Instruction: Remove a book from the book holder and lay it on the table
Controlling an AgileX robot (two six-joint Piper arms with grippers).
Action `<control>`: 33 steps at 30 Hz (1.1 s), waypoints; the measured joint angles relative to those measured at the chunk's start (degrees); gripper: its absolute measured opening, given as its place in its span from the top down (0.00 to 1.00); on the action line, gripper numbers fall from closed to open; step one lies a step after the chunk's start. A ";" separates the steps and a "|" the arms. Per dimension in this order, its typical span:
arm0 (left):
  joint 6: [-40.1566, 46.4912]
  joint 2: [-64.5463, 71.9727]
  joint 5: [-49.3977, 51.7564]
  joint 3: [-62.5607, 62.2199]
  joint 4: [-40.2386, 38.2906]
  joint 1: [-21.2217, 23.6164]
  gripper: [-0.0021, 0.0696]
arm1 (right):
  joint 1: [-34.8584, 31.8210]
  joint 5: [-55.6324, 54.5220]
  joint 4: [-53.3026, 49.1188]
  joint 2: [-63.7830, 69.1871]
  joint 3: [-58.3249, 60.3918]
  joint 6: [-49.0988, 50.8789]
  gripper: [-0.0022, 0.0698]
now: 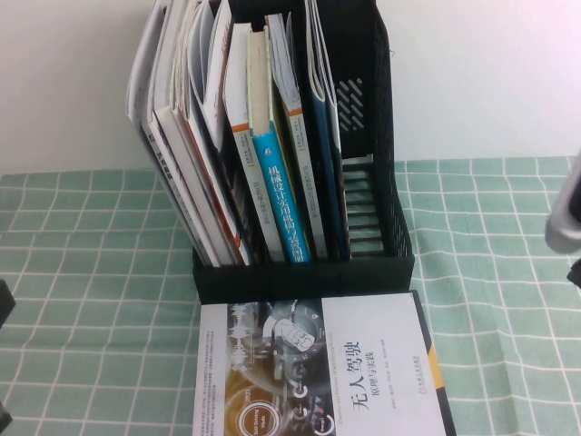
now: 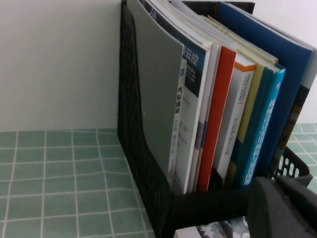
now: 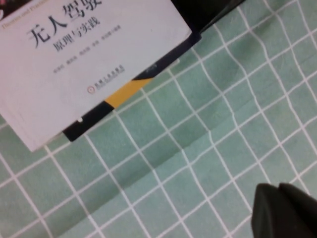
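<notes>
The book (image 1: 313,372) lies flat on the table (image 1: 91,272) in front of the book holder (image 1: 300,277), cover up, white half with black title to the right. The right wrist view shows its white corner (image 3: 89,64); the left wrist view shows only a sliver of the book (image 2: 218,229). My right gripper (image 3: 278,187) hovers shut and empty over bare cloth (image 3: 208,129), to the right of the book. My left gripper (image 2: 275,181) hovers shut and empty well out to the left of the holder. The right arm (image 1: 565,218) shows at the high view's right edge.
The holder is packed with upright books, among them one with a bright blue spine (image 1: 281,204) and one with a red spine (image 2: 215,119); its right slot (image 1: 368,209) holds nothing. A dark cover with an orange patch (image 3: 124,91) peeks from under the lying book. A white wall stands behind.
</notes>
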 joint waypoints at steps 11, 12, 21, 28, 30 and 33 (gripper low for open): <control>-0.38 0.00 -9.14 4.79 2.85 0.00 0.97 | 0.00 -19.10 7.12 -22.09 28.40 -0.22 0.97; -0.38 0.00 -10.35 5.06 2.90 0.00 0.97 | 0.00 -19.89 8.38 -23.98 30.07 -0.31 0.97; -1.70 0.00 -20.78 8.62 3.41 0.00 0.97 | 0.00 -20.12 13.03 -36.59 37.74 -0.34 0.97; -3.24 0.00 -23.08 9.87 3.77 0.00 0.97 | 0.00 -15.23 14.81 -39.14 38.12 -0.34 0.97; -3.35 0.00 -23.20 9.87 3.89 0.00 0.97 | 0.00 -14.56 14.92 -39.17 38.12 -0.34 0.97; -3.37 0.00 -23.20 9.87 4.00 0.00 0.97 | 0.00 -14.19 15.03 -39.17 38.12 -0.44 0.97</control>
